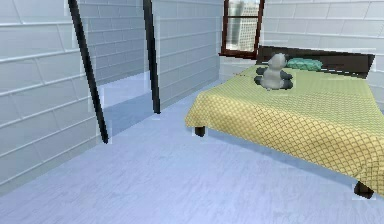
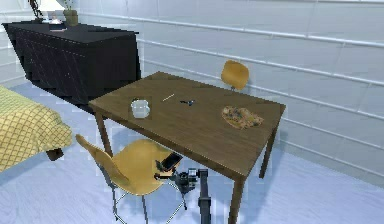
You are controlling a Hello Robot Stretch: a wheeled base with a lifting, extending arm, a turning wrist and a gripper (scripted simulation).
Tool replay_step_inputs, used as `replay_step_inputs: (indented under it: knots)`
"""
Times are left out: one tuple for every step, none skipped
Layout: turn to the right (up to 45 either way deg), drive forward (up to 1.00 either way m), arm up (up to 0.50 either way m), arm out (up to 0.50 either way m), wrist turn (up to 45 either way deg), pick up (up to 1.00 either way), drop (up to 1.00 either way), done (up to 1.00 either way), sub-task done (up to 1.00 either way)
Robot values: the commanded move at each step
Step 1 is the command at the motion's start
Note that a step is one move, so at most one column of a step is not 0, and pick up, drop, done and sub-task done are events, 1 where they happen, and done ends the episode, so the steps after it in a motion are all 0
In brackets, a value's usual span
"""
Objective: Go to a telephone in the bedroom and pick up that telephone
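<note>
Arm side view first: my dark square arm [image 2: 205,198] rises from the bottom edge beside the brown wooden rectangular table [image 2: 200,128]. My gripper [image 2: 168,173] sits low, near the table's front leg and against the seat of the yellow moulded chair on thin metal legs [image 2: 128,165]. Right at my fingers is a small dark flat slab with a pale edge [image 2: 172,160], and by its shape I judge it may be the telephone. The chair seat lies directly behind it, so I cannot tell whether I hold anything, nor whether my jaws stand apart or together. On the tabletop stand a small white cup [image 2: 141,108], a tan crumpled lump [image 2: 241,117] and a small dark speck [image 2: 185,101] too small to name. The forward view shows the wide bed with a yellow-green checked cover [image 1: 300,115] and a grey soft toy [image 1: 273,72] on it, so I take the drive to the bedroom as done. What is left, as I judge it, is the pick itself: making sure of the grasp on the slab and lifting it clear of chair and table.
</note>
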Motion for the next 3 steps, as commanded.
replay_step_inputs:
  knots:
    - [0.0,0.00,0.00,0.00,0.0,1.00,0.00,0.00,0.00]
    - [0.0,0.00,0.10,0.00,0.0,0.00,0.00,0.00,0.00]
    - [0.0,0.00,0.00,0.00,0.0,0.00,0.00,1.00,0.00]
